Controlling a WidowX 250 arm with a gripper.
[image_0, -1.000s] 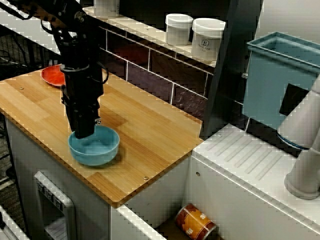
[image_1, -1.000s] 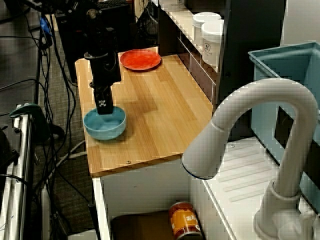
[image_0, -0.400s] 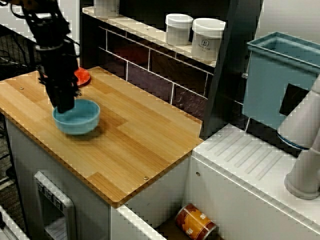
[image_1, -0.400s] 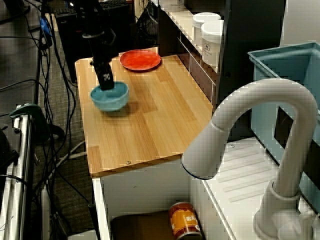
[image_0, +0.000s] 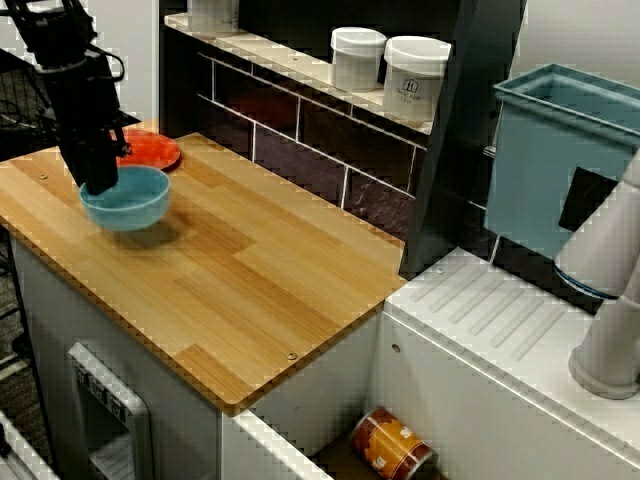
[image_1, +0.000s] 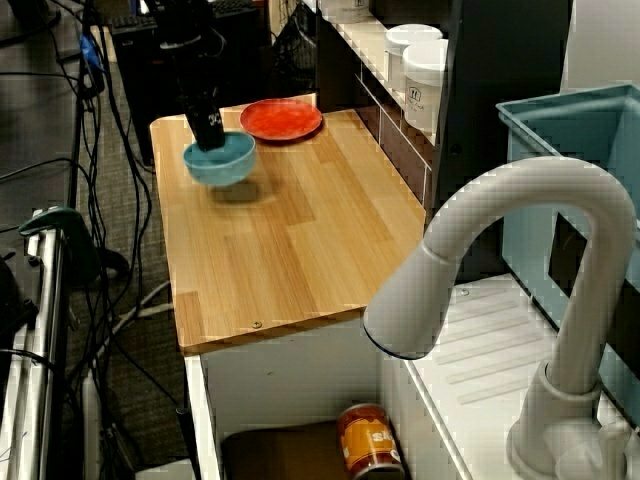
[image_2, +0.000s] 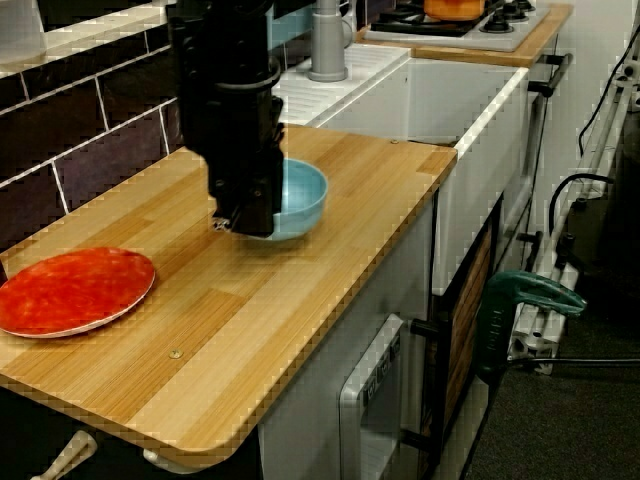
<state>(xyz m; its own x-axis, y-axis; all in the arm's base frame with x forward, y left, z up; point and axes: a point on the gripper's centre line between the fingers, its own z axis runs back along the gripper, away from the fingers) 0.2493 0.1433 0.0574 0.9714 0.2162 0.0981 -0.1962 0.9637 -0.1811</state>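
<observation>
1 cam only shows hob (image_2: 490, 25) behind gripper (image_2: 245, 220) clamping bowl (image_2: 305, 195).

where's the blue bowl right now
In the view across the counter, the blue bowl is at the far left, held by its rim in the gripper. It seems to hang just above the wooden counter, close beside the red plate.

A blue bowl (image_1: 222, 165) is held by its rim in the claw (image_1: 210, 138) just above the bench (image_1: 285, 240), near a red plate (image_1: 281, 118).
</observation>
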